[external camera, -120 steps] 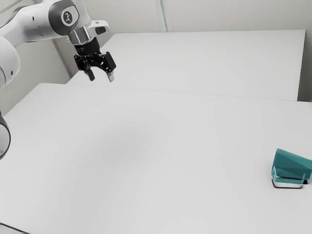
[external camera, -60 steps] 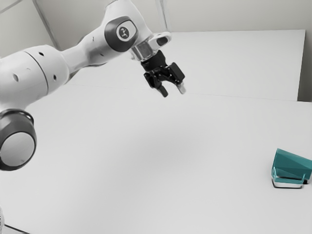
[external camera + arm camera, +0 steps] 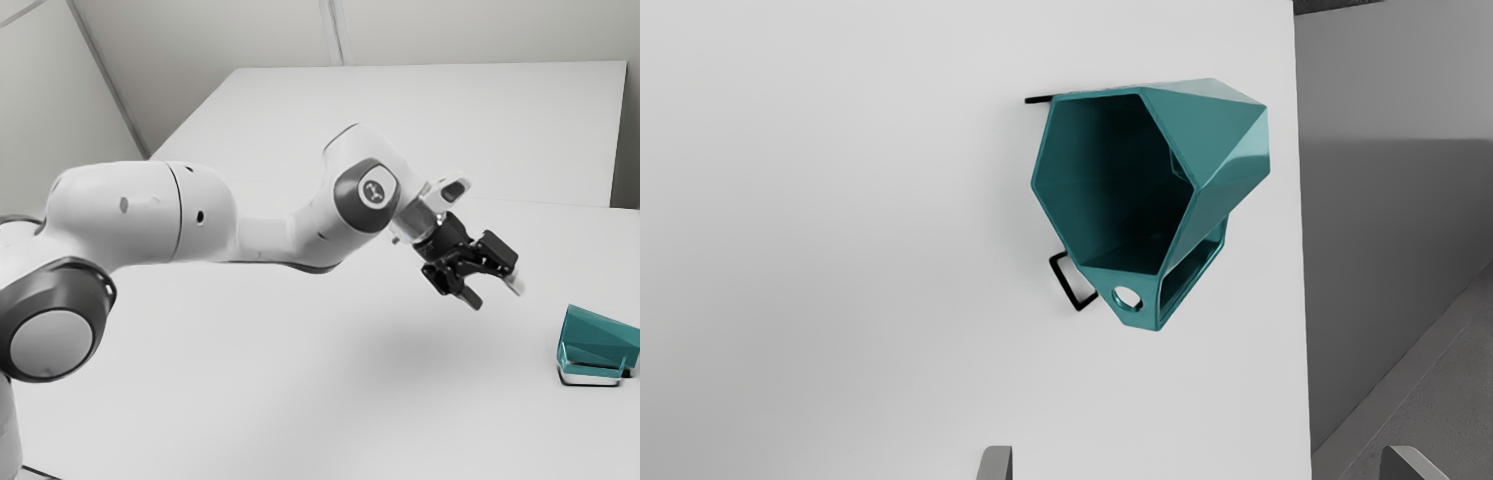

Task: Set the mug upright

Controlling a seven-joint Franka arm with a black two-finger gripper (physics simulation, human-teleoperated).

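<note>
Currently, a teal, many-sided mug [image 3: 600, 340] lies on its side on a pale worktop [image 3: 300, 410], near the exterior view's right edge, its open mouth turned toward the robot. A white robot arm [image 3: 270, 240] reaches over the worktop from the exterior view's left, and its black gripper [image 3: 493, 292] hangs in the air, a little short of the mug and above it. The fingers [image 3: 998, 465] stand wide apart with nothing between them. From where I stand, the mug is not upright, so the result asked for is missing: getting hold of it, turning its mouth to the ceiling and resting it on its base all appear to be left. The wrist view looks into the dark mouth, with the handle [image 3: 1141, 310] on the side nearer the fingers and an edge of the worktop close behind the mug. The mug's base is hidden behind its body there, and the exterior view crops its far end. Thin black outlines [image 3: 1073, 287] show beside the mug; what they are, I cannot tell.
</note>
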